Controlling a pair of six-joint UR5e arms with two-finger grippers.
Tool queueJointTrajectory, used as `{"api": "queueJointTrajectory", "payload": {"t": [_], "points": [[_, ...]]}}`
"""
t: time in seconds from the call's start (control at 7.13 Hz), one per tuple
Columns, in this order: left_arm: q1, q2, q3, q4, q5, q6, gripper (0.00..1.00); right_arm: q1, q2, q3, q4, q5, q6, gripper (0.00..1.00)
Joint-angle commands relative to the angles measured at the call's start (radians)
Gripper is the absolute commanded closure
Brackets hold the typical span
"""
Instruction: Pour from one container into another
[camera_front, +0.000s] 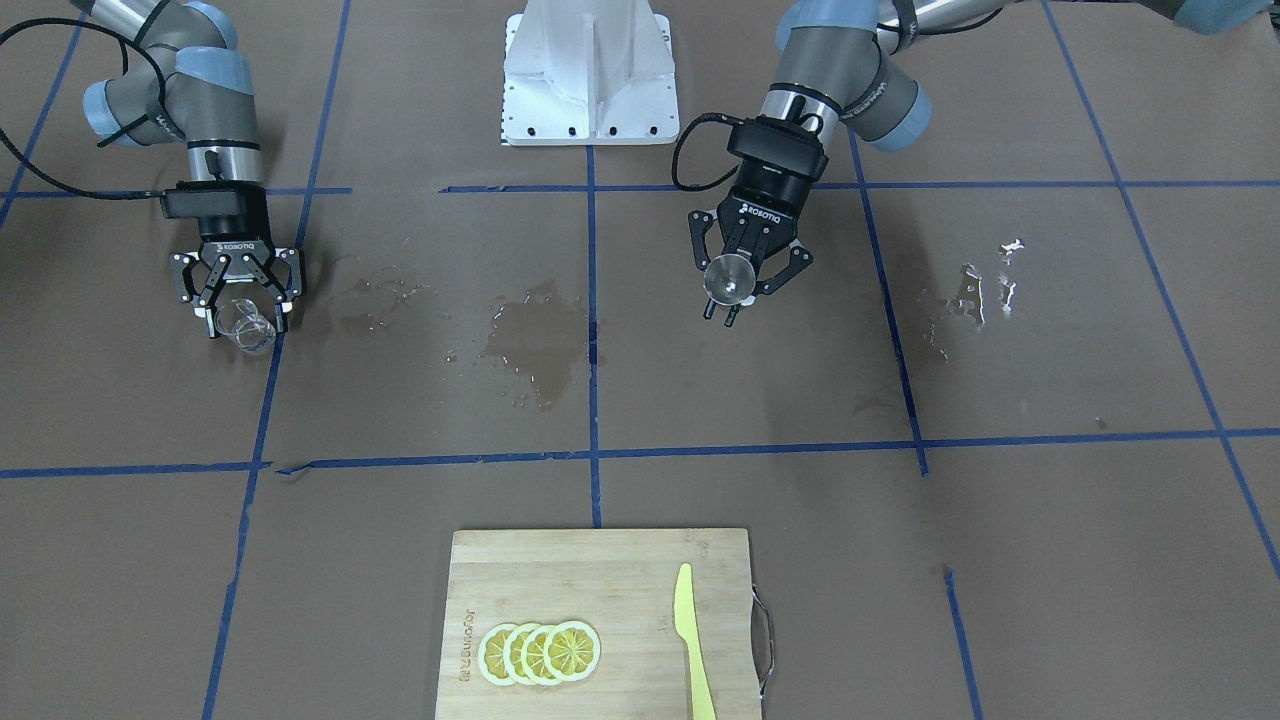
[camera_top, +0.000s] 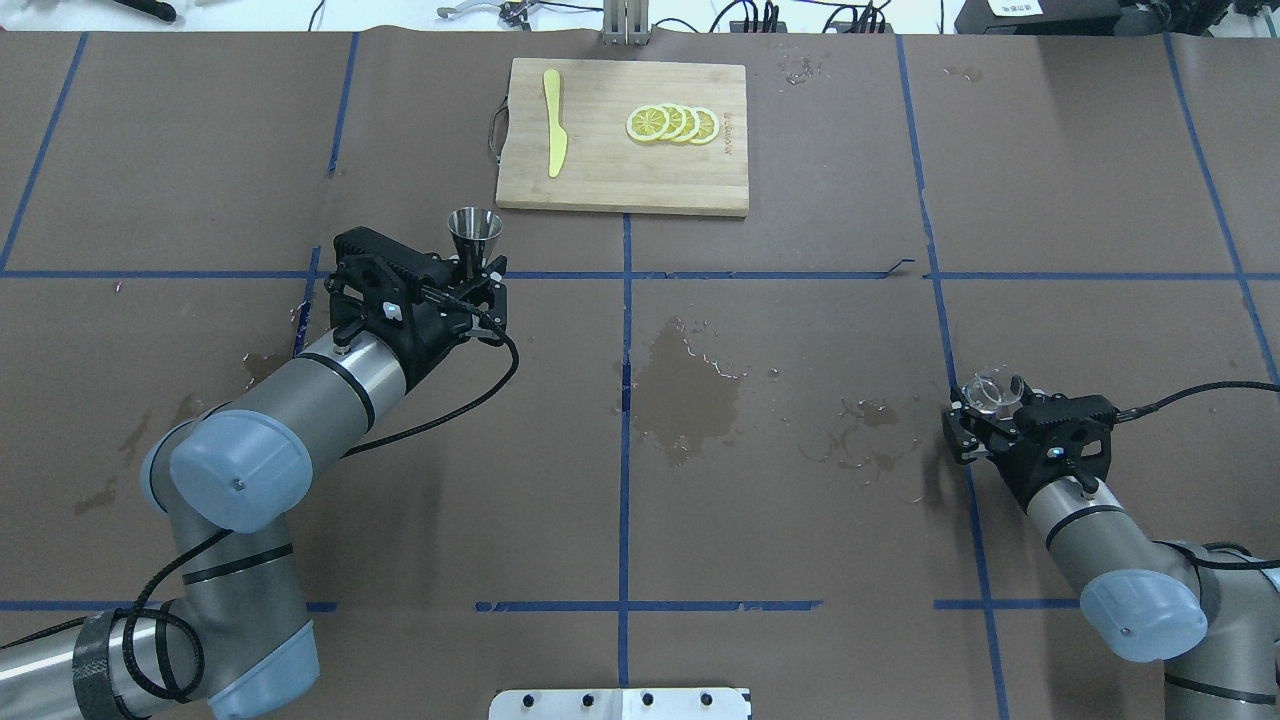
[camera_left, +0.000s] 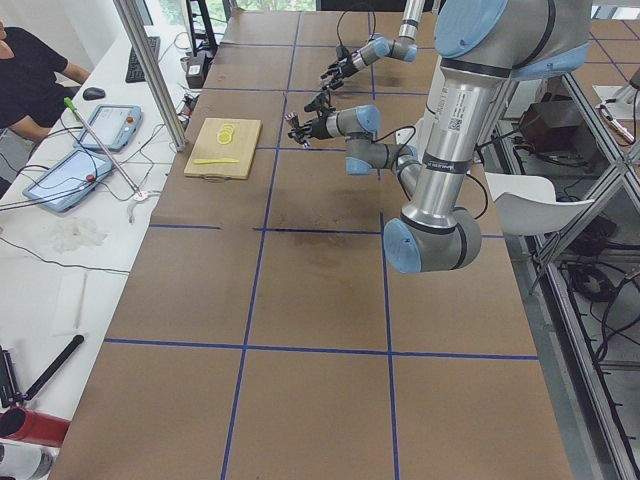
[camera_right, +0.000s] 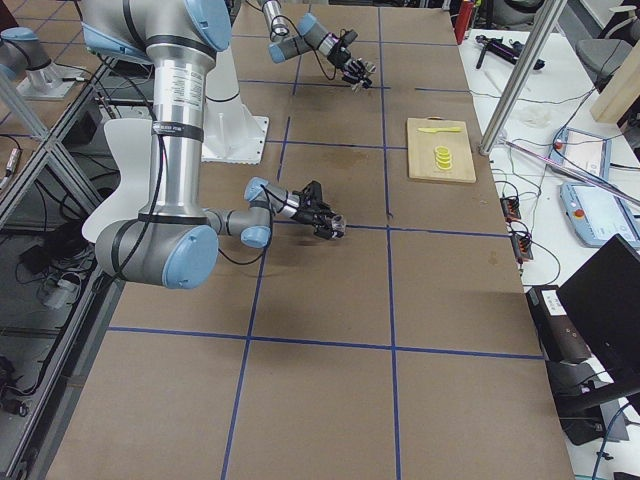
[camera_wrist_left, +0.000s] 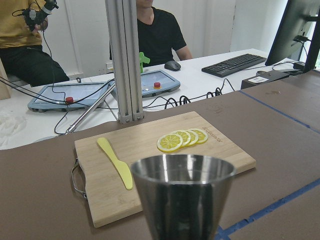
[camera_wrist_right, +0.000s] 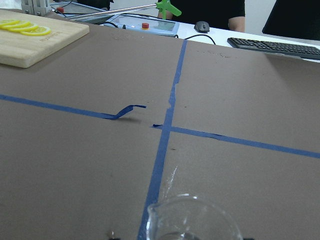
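— So, where's the left gripper?
— Stretched forward, level, fingers clamped on the upright steel cup, near the cutting board.
— And the right gripper?
— Low over the table, closing around the clear glass beaker.

Robotics lab: brown paper-covered table gridded with blue tape; far white bench holds 2 grey teach pendants, black keyboard.

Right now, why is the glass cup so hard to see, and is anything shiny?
Front-facing view: the clear glass cup nearly melts into the brown table, and only pale glints show. Right wrist view: its rim is cut off at the bottom edge. Left wrist view: the metal cup carries soft bright reflections.
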Motion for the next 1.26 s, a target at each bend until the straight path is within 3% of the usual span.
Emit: {"api": "queueJointTrajectory", "payload": {"t": [0.0, 0.14, 0.28, 0.42, 0.98, 1.12], "points": [[0.002, 0.000, 0.007, 0.000, 0.000, 0.000, 1.00, 0.000, -0.001, -0.001, 0.000, 0.001, 0.000, 0.31], [0.002, -0.002, 0.010, 0.000, 0.000, 0.001, 1.00, 0.001, -0.001, -0.001, 0.000, 0.001, 0.000, 0.44], [0.002, -0.002, 0.010, -0.002, 0.000, 0.000, 1.00, 0.001, -0.001, 0.000, 0.000, 0.002, 0.000, 0.75], [0.002, -0.002, 0.010, -0.002, 0.000, 0.000, 1.00, 0.005, -0.003, 0.003, 0.000, 0.002, -0.003, 1.00], [0.009, -0.061, 0.019, 0.008, -0.002, 0.000, 1.00, 0.027, -0.021, 0.168, -0.003, 0.080, -0.165, 1.00], [0.018, -0.092, 0.042, 0.008, -0.003, 0.001, 1.00, 0.070, -0.015, 0.219, -0.003, 0.146, -0.283, 1.00]]}}
